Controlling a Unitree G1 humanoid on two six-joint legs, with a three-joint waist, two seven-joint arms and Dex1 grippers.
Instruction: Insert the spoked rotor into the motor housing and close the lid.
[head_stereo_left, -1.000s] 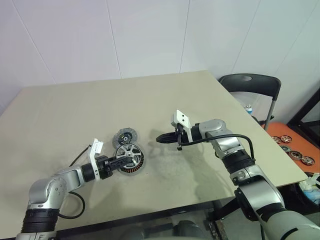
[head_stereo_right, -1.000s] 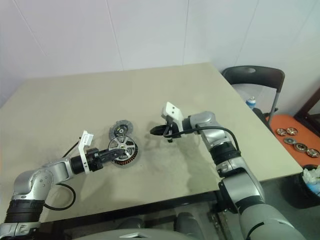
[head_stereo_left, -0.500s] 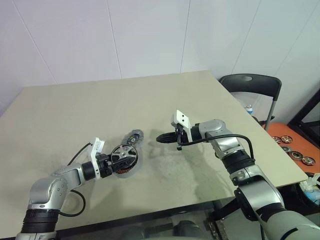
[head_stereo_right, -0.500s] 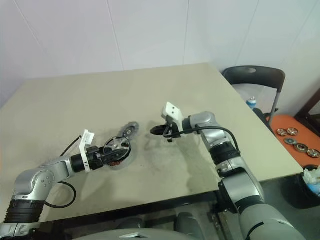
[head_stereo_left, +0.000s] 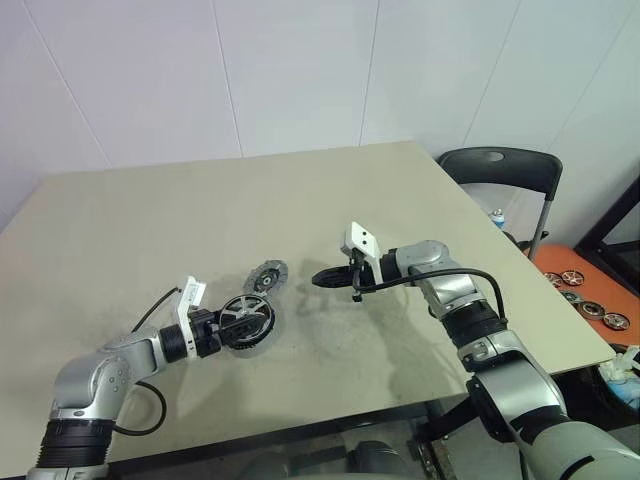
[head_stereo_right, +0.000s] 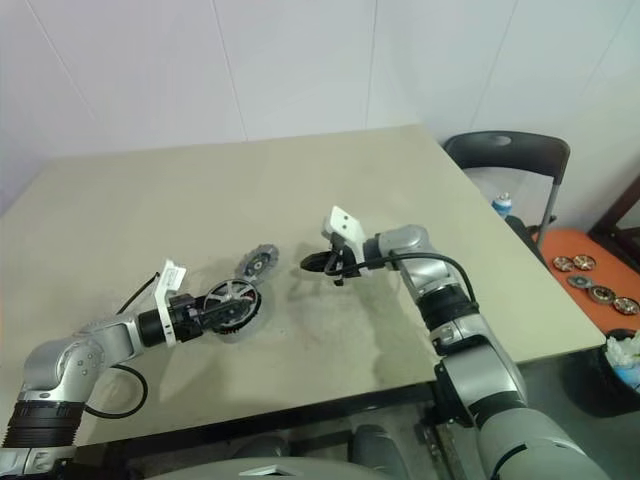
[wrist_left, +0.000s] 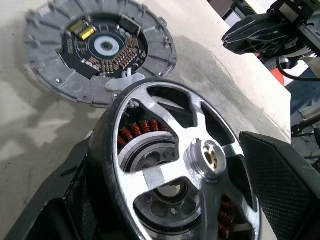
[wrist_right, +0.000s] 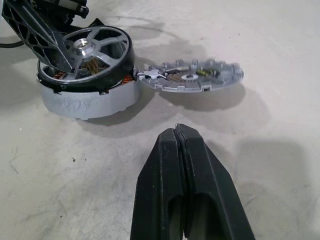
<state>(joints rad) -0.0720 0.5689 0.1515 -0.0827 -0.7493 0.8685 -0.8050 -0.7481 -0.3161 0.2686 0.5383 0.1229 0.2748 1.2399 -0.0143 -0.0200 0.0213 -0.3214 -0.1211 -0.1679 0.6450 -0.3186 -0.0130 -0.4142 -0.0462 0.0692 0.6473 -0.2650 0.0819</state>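
The spoked rotor (wrist_left: 200, 160), a dark-rimmed ring with silver spokes and a small hub, sits tilted in the motor housing (wrist_right: 85, 102), a round grey case with copper windings inside. The lid (head_stereo_left: 268, 275) lies open on the table just beyond the housing, joined at its edge, inner face up. My left gripper (wrist_left: 167, 142) is open, one finger on each side of the rotor; one finger (wrist_left: 75, 190) lies against the rim and the other (wrist_left: 285, 185) stands off it. To the right of the lid, my right gripper (head_stereo_left: 318, 278) hovers shut and holds nothing.
The beige table (head_stereo_left: 300, 190) ends close behind the right arm. A black chair (head_stereo_left: 500, 165) stands past its right corner. Lower right, an orange surface (head_stereo_left: 560, 262) carries several small wheel-like discs.
The left gripper's fingers have spread apart around the rotor. The housing has slid slightly left and turned, and the lid now lies farther right. The right arm has kept still.
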